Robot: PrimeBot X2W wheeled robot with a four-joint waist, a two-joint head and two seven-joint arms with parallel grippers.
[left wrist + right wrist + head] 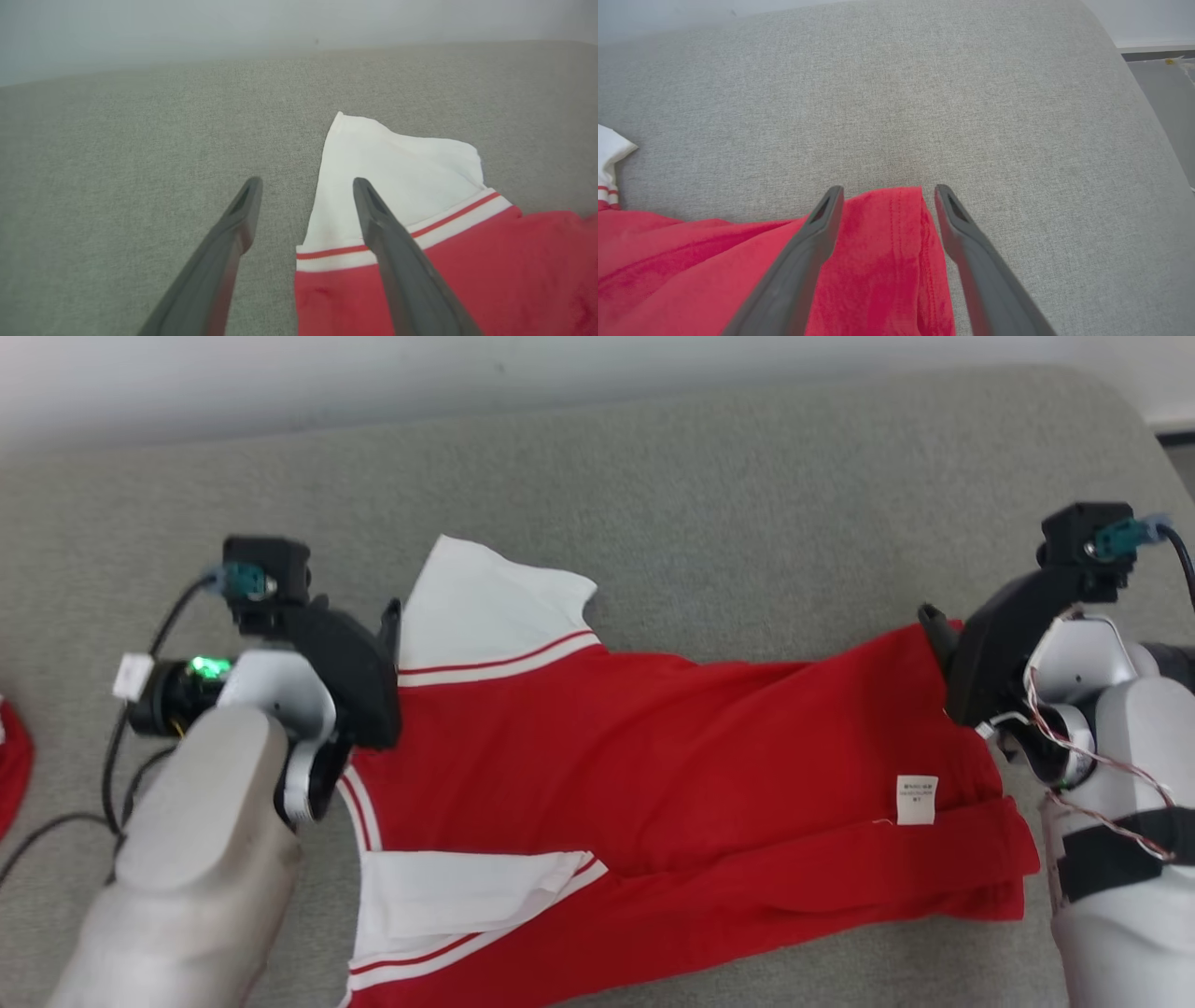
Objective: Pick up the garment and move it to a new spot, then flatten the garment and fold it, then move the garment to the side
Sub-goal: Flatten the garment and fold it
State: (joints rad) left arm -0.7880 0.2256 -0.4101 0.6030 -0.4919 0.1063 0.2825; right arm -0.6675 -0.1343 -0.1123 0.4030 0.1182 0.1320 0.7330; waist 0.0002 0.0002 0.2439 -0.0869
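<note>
Red garment (672,765) with white striped sleeves lies folded lengthwise, creased.

Red fabric garment (672,747): white sleeves (485,607) edged in red-and-white stripes, white label (916,800). Grey woven surface (653,476) is plain.

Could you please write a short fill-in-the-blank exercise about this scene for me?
1. The garment is mostly ___ in colour.
2. The sleeve beside the left gripper is ___.
3. The right gripper, at the garment's edge, is ___ (open or shut).
Missing words: red, white, open.
</note>
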